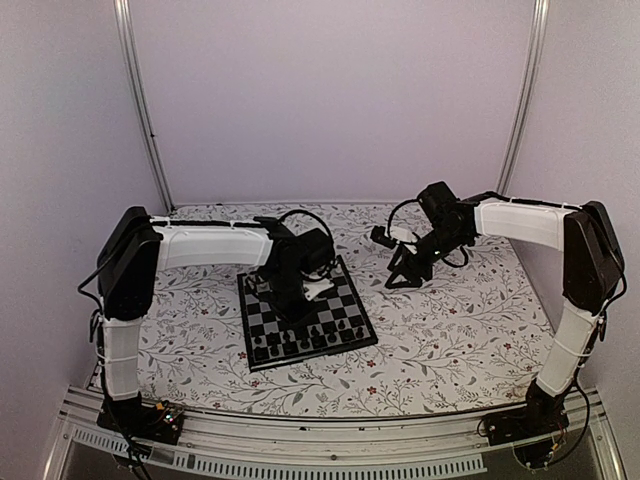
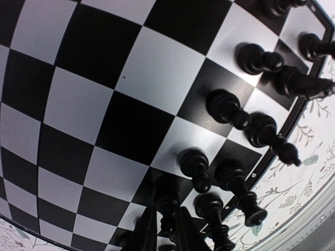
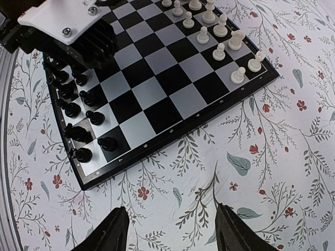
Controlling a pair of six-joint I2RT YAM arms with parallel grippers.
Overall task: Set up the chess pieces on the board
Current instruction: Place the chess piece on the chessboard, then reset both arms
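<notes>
Jaws of the left gripper [image 2: 166, 222] stand narrow around a black piece [image 2: 166, 205], and whether they grip it I cannot tell; the right gripper [image 3: 172, 232] hangs wide and empty over the surface [image 3: 272, 172]. Lifting crooked could knock the crowded neighbours [image 2: 209, 204]. Left arm [image 1: 215, 243] bends steeply down over the board [image 3: 157, 112], centre-left of the top view.

Downward-pointing left end effector [image 2: 165, 225]; raised right end effector [image 3: 170, 230], jaws spread.
</notes>
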